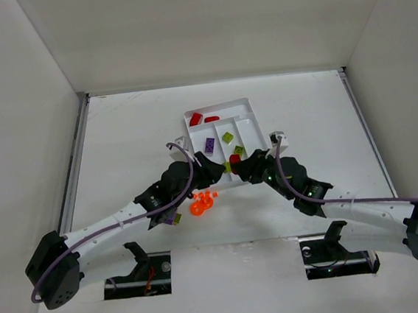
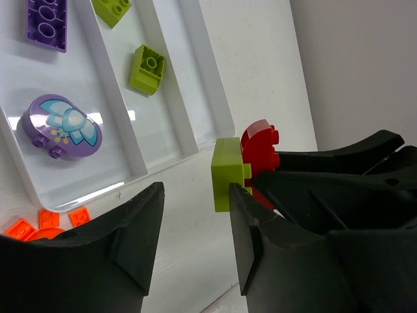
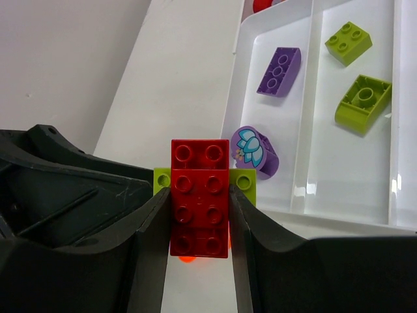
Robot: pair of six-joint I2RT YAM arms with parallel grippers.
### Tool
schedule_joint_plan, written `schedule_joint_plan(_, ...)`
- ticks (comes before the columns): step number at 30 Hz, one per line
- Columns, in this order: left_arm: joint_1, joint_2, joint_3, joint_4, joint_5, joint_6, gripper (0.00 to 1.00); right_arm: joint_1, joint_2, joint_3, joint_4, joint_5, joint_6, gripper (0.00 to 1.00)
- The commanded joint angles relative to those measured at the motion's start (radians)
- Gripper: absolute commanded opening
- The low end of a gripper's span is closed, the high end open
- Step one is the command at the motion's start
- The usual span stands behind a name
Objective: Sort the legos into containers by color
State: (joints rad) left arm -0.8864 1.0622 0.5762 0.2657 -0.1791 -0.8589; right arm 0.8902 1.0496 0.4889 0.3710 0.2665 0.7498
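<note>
Currently the red brick point(image 3: 199, 199) is held off the table, just outside the near edge of the tray point(image 3: 326, 218). The right gripper point(image 3: 199, 222) clamps it by its two long sides. A lime-green brick point(image 3: 244, 181) is attached across its back, showing on either side of it, so the two form one assembly of mixed colour.

The left gripper point(image 2: 195, 222) faces this assembly from the opposite side, also just off the tray's near edge. Its jaws stand apart, wider than the lime-green brick. One finger sits at that brick's edge and the other is well clear, so nothing is gripped.

Step in hand, as judged: separating the joined pair before sorting.

Next move, requirements:
- Bring the left jaws around the lime-green brick only, and close on it.
- Hold the red brick firm and pull or twist the two apart.
- A grip that catches the red brick as well will not free the joint.

Tray contents:
- One long section holds a purple oval piece point(image 3: 255, 151) near the tray's near edge and a purple brick point(image 3: 279, 70) beyond it.
- The adjacent long section holds lime bricks point(image 3: 363, 99).
- Red pieces point(image 1: 202, 118) lie in the crosswise section at the tray's far end.

Orange pieces point(image 1: 202, 201) lie unsorted on the table point(image 1: 118, 135), just off the tray's near edge.
</note>
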Motion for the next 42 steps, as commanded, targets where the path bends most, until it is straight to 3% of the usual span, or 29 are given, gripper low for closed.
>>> schedule_joint_plan(1, -0.001, 0.018, -0.013, 0.07, 0.03, -0.026, 0.43, 0.005, 0.003, 0.004, 0.109, -0.038, 0.028, 0.27)
schedule_joint_plan(10, 0.004, -0.034, -0.07, 0.136, 0.032, -0.057, 0.41, 0.002, 0.026, 0.002, 0.112, -0.033, 0.034, 0.27)
schedule_joint_plan(25, 0.007, 0.021, -0.069, 0.216, 0.062, -0.08, 0.41, -0.007, 0.032, -0.001, 0.151, -0.087, 0.057, 0.27)
schedule_joint_plan(29, 0.007, 0.044, -0.059, 0.216, 0.067, -0.08, 0.34, -0.014, 0.036, -0.001, 0.166, -0.099, 0.068, 0.27)
schedule_joint_plan(34, 0.01, 0.044, -0.059, 0.216, 0.061, -0.072, 0.16, -0.033, 0.038, -0.021, 0.201, -0.125, 0.092, 0.27)
schedule_joint_plan(42, 0.095, -0.022, -0.127, 0.205, 0.067, -0.052, 0.1, -0.135, -0.026, -0.055, 0.217, -0.22, 0.137, 0.28)
